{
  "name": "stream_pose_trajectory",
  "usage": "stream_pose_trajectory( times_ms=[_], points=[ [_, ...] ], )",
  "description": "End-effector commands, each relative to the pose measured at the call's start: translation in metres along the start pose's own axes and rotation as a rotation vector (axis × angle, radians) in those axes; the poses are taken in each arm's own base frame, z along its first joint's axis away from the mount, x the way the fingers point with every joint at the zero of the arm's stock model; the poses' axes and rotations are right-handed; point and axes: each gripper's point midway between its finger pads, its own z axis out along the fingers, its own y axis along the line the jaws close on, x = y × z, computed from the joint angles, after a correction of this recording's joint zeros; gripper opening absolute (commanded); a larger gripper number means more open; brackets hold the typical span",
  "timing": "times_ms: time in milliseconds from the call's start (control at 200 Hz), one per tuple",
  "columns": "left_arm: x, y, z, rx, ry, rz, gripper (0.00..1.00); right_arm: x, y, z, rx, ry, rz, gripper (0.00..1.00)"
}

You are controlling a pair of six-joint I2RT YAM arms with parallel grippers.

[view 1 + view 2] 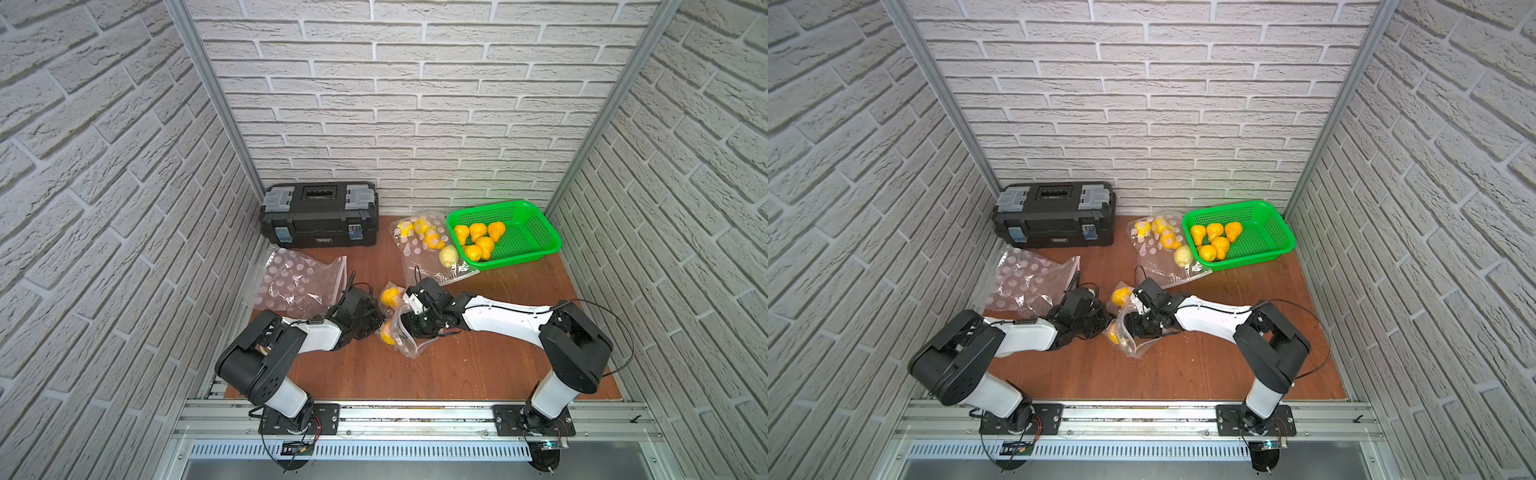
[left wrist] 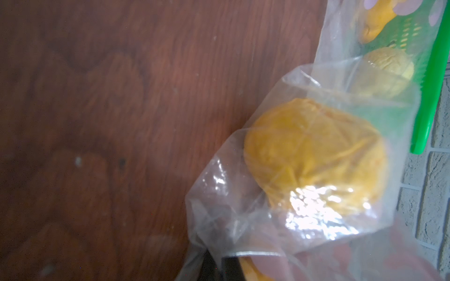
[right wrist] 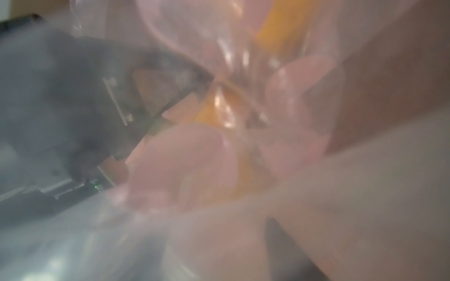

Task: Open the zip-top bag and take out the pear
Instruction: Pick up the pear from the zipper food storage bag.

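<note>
A clear zip-top bag with pink dots sits crumpled at the table's middle, between my two grippers. One yellow-orange pear shows in it at the far end and a second at the near end. My left gripper is shut on the bag's film; in the left wrist view the film bunches at its dark fingertips, with a pear beyond. My right gripper is open at the bag's mouth. Film blurs the right wrist view, where one dark finger and orange pear show.
A black toolbox stands at the back left. A green basket with several pears stands at the back right, beside another dotted bag of fruit. An empty dotted bag lies at the left. Brick walls close in three sides.
</note>
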Motion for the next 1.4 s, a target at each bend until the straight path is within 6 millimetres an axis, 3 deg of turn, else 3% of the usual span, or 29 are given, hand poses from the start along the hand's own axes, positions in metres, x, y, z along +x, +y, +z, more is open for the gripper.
stream_pose_trajectory(
  times_ms=[0, 290, 540, 750, 920, 1100, 1215, 1395],
  points=[
    [0.010, 0.019, 0.003, -0.069, 0.028, -0.023, 0.00, -0.001, 0.014, 0.008, -0.024, 0.017, -0.037, 0.72],
    [0.015, 0.020, 0.008, -0.064, 0.041, -0.026, 0.00, -0.006, 0.026, 0.030, -0.002, 0.050, -0.078, 0.79],
    [0.016, 0.020, 0.010, -0.057, 0.047, -0.029, 0.00, -0.009, 0.013, 0.040, 0.069, 0.058, -0.082, 0.69],
    [0.011, 0.030, 0.004, -0.081, 0.029, -0.037, 0.00, -0.013, 0.001, 0.019, 0.121, 0.026, -0.089, 0.51],
    [-0.002, 0.050, -0.011, -0.125, -0.007, -0.060, 0.00, -0.013, -0.019, -0.014, 0.109, -0.014, -0.046, 0.47],
    [-0.007, 0.058, -0.018, -0.148, -0.013, -0.063, 0.00, -0.007, -0.050, -0.038, 0.124, -0.008, -0.007, 0.50],
    [-0.007, 0.056, -0.016, -0.143, -0.008, -0.062, 0.00, -0.006, -0.059, -0.045, 0.142, -0.007, -0.012, 0.51],
    [-0.004, 0.054, -0.011, -0.141, 0.009, -0.060, 0.00, -0.010, -0.061, -0.038, 0.151, -0.010, -0.010, 0.69]
  ],
)
